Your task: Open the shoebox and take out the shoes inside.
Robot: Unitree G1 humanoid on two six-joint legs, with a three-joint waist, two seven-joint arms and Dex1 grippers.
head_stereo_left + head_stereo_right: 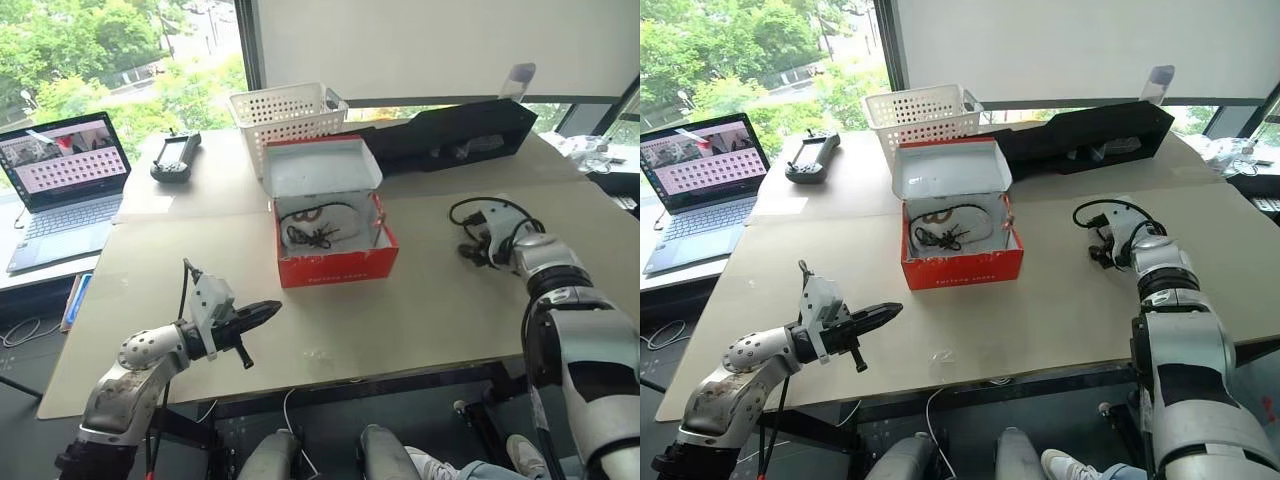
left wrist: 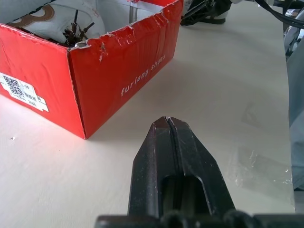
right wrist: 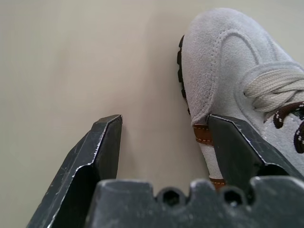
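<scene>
Left eye view gave me the whole table (image 1: 420, 320), and I counted across it from my left: one laptop (image 1: 65, 185) with its screen lit, one black handheld controller (image 1: 175, 157), one white perforated basket (image 1: 287, 113), and one long black case (image 1: 450, 135) at the far edge. My left gripper (image 1: 258, 314) hovered over the near edge, its two black fingers pressed together on nothing, pointing toward the one red shoebox (image 1: 335, 265) near the middle of the table. The shoebox's lid (image 1: 320, 165) stood up, and one white shoe (image 1: 955, 225) with dark laces lay inside; I could not tell whether anything lay under it. To my right, well apart from the box, a second shoe (image 3: 232, 71) rested on the table. My right gripper (image 3: 164, 135) was beside it with fingers apart, one finger (image 3: 235, 147) against the shoe's side, the other over bare table.
</scene>
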